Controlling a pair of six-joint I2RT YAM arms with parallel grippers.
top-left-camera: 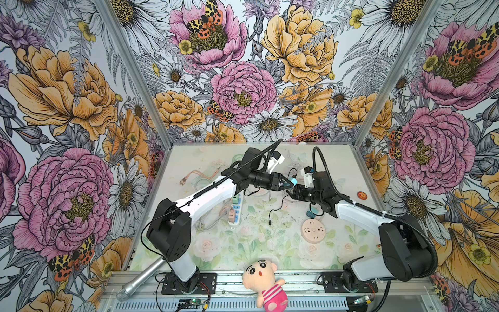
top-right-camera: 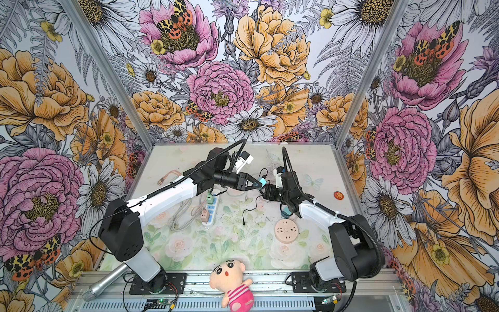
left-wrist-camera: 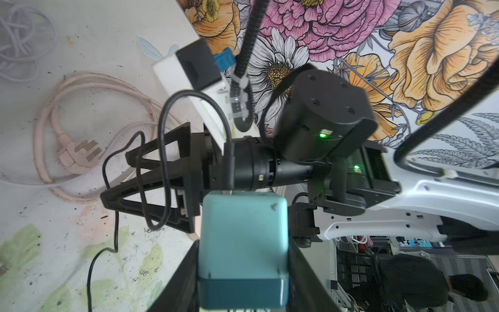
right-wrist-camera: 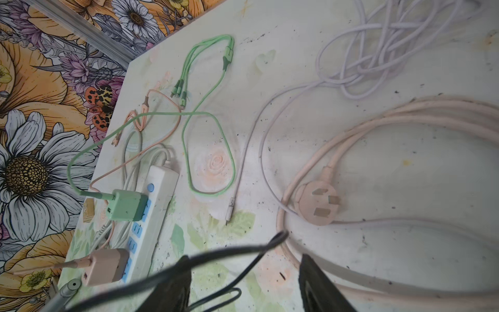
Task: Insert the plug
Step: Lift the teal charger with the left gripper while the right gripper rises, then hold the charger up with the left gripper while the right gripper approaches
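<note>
Nearest lens: teal charger [left-wrist-camera: 243,237], lower middle of left wrist view, clamped between left gripper [top-left-camera: 290,184] fingers, held in air at centre of both top views; prongs hidden. Right gripper [right-wrist-camera: 247,286] jaws apart, empty, black cable [right-wrist-camera: 229,251] draped across them.

Likely step: carry to power strip [top-left-camera: 235,213], left of centre.

Advice: free cable, line up over open socket between green adapter [right-wrist-camera: 124,204] and tan adapter [right-wrist-camera: 105,266], press straight.

power strip [top-left-camera: 235,209] left-centre on table [top-left-camera: 351,164] | round socket [top-left-camera: 313,230] right | doll [top-left-camera: 263,283] front edge
</note>
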